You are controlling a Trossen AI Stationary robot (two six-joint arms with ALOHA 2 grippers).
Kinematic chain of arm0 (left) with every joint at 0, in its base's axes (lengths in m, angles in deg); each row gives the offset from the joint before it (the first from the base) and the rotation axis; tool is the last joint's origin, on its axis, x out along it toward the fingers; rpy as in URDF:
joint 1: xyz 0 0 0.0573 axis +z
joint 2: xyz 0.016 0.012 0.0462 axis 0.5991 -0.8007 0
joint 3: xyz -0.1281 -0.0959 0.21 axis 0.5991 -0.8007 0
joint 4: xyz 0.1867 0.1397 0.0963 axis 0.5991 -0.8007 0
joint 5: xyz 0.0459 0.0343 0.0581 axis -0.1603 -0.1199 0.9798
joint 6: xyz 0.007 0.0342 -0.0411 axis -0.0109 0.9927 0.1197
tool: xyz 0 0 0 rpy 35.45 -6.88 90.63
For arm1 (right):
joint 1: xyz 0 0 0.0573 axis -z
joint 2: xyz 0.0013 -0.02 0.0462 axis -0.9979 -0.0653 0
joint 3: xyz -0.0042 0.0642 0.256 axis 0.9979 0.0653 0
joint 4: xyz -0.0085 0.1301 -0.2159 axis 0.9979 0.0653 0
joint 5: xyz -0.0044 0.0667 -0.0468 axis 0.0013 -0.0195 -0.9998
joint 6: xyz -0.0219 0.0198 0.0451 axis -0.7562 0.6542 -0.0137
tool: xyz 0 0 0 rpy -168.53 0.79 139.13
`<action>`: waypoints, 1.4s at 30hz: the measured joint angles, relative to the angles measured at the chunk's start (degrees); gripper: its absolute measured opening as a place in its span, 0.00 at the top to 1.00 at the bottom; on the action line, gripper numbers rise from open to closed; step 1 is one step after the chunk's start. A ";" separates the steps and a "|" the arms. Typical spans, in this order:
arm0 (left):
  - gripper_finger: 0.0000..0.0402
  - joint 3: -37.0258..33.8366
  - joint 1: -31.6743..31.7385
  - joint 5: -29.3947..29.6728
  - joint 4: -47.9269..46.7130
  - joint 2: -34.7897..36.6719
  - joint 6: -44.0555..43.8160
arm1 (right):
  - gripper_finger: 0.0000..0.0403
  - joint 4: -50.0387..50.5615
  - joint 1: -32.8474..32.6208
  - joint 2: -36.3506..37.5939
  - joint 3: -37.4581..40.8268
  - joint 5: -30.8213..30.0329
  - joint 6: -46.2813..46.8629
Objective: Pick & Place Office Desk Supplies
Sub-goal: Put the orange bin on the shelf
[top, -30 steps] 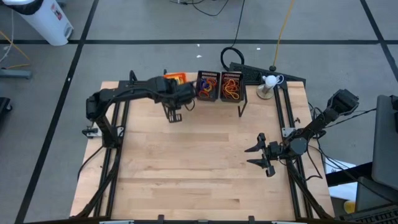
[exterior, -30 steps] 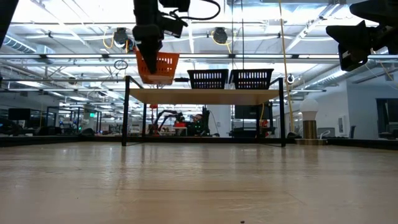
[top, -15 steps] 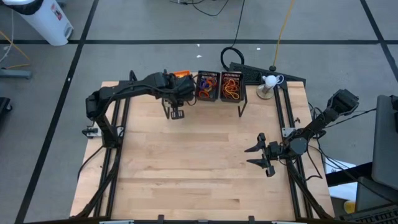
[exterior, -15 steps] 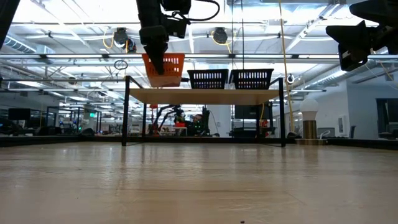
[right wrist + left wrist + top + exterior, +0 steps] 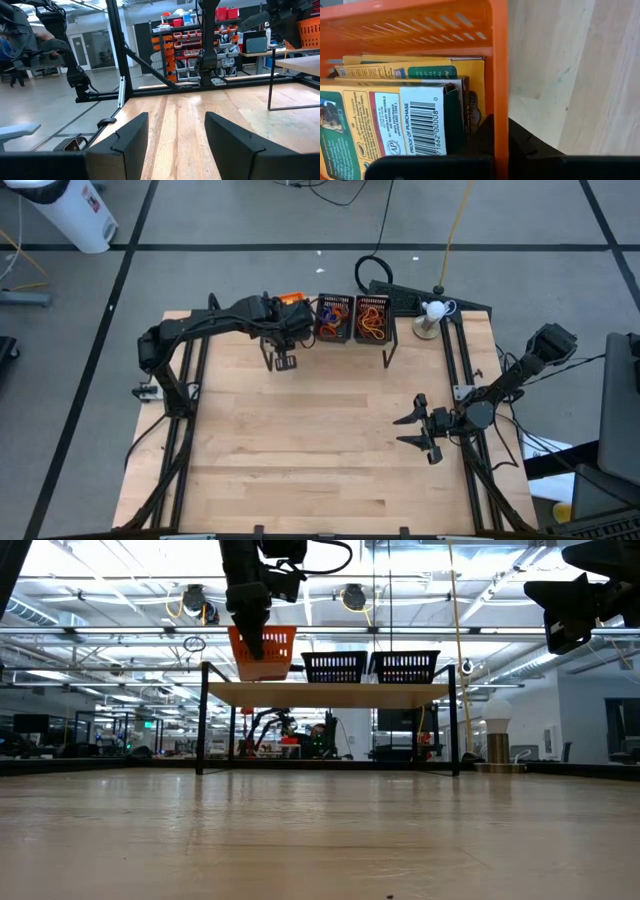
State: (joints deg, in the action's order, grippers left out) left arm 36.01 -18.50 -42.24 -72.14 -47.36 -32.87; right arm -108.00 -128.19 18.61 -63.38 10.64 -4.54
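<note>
Since a second ago, the left gripper has carried the orange tray rightward, close beside the two black mesh trays. From table height, that tray hangs just above the wooden shelf riser. The left wrist view shows fingers clamped on its wall, three crayon boxes inside. The right gripper waits open.
</note>
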 joint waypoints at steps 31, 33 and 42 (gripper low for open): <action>0.97 -0.04 0.75 -2.07 0.50 -0.98 -0.81 | 0.54 0.02 0.02 0.00 0.00 0.02 0.24; 0.97 -0.04 0.75 -2.07 0.40 -0.98 -0.75 | 0.54 0.02 0.02 0.00 0.00 0.02 0.22; 0.97 -0.04 0.99 -4.57 -1.96 -0.98 -0.37 | 0.54 0.02 0.02 0.00 0.00 0.02 0.22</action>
State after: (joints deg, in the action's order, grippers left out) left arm 35.97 -17.51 -46.82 -74.10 -48.34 -33.24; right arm -107.98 -128.17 18.61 -63.38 10.67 -4.33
